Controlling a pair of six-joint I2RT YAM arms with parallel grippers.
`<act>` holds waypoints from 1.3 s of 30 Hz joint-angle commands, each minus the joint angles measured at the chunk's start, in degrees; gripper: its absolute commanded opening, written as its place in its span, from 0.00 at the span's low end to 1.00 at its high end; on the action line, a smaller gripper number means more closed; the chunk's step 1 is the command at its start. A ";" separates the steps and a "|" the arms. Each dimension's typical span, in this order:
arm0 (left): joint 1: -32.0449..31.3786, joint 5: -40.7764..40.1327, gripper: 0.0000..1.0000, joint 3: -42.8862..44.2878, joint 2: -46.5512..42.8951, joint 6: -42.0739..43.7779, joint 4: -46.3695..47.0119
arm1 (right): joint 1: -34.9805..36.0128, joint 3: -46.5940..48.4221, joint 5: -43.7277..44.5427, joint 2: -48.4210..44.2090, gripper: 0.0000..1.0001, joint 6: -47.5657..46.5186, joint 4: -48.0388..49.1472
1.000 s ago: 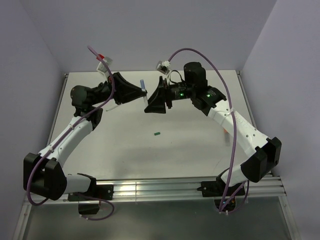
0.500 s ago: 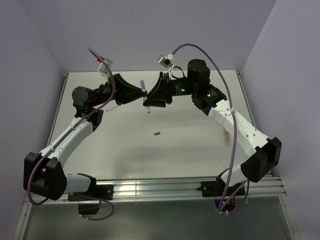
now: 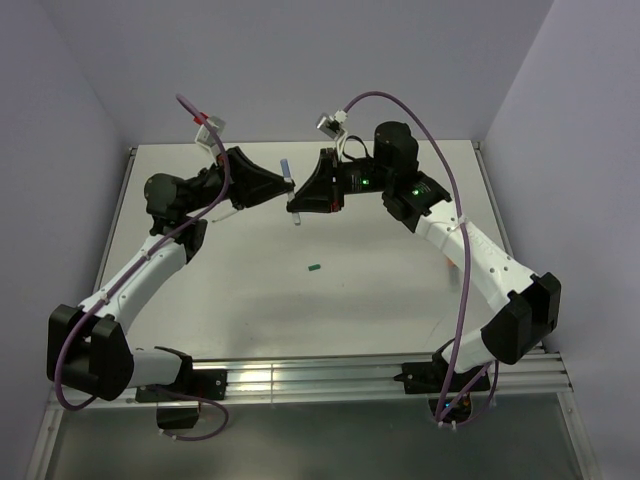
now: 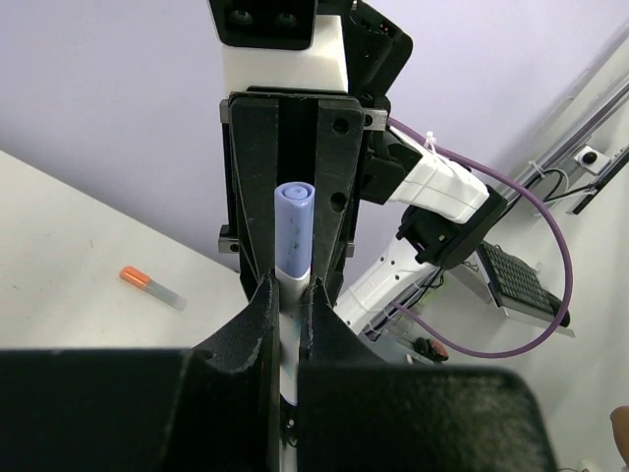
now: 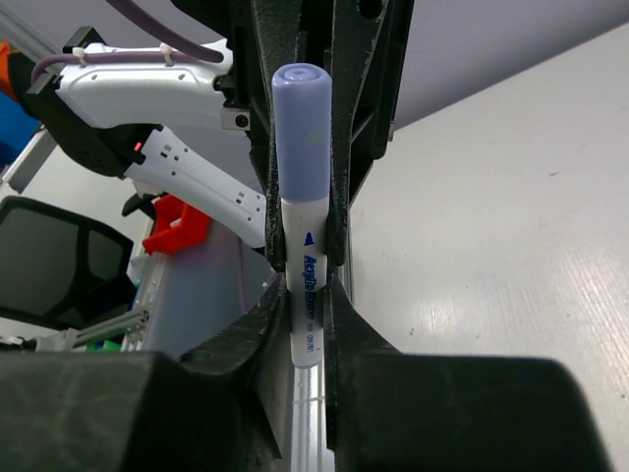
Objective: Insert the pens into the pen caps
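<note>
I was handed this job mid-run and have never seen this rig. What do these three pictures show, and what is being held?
The machine is two robot arms bolted at the near edge of a white table. The overhead picture looks down from behind them, so the left arm is on the left and the right arm is on the right. The other two pictures come from a small camera on each wrist, looking along that arm's own pincer.

The pincers meet above the middle of the table. The left pincer and the right pincer are both shut on the same white pen, which has a blue cap on its end.

On the table lie a green cap and, seen from the left wrist, a pen with an orange end.
</note>
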 commanded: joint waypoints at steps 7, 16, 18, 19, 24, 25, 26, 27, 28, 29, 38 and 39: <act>0.28 0.51 0.41 0.53 -1.08 1.73 0.24 | -0.37 -0.35 -1.41 -0.16 0.00 0.41 3.51; 3.80 2.36 0.64 0.61 -2.85 -0.28 1.02 | -0.37 -2.46 -4.57 -1.48 0.00 -0.21 3.52; 4.41 3.67 0.64 1.58 -2.67 -0.72 2.69 | -0.28 -2.89 -5.71 -1.57 0.00 -0.30 3.60; 4.50 4.28 0.64 2.11 -2.50 -0.81 3.04 | -0.19 -3.16 -6.07 -1.66 0.00 -0.30 3.86; 4.68 6.40 0.63 4.57 -1.18 -1.34 3.91 | 0.34 -3.77 -8.17 -2.01 0.00 -0.82 3.87; 4.68 6.40 0.62 4.57 -1.00 -1.77 4.62 | 0.42 -3.86 -8.35 -1.92 0.00 -0.91 3.87; 4.68 6.31 0.62 4.57 -0.91 -2.39 5.15 | 0.60 -3.95 -8.44 -2.01 0.00 -1.00 3.87; 4.68 6.40 0.61 5.09 -0.48 -2.66 5.15 | 0.95 -4.13 -8.79 -1.84 0.00 -1.09 3.78; 4.68 6.49 0.61 5.10 -0.39 -2.66 5.15 | 1.13 -4.13 -8.88 -1.83 0.00 -1.18 3.78; 4.68 6.31 0.60 4.92 -0.30 -3.70 5.94 | 1.13 -4.21 -8.88 -1.83 0.00 -1.18 3.78; 4.68 5.08 0.51 4.13 0.58 -6.70 9.55 | 2.18 -3.95 -8.97 -1.04 0.00 -1.44 3.60; 4.59 4.99 0.51 4.05 0.76 -6.79 9.72 | 2.36 -3.86 -8.97 -1.04 0.00 -1.61 3.60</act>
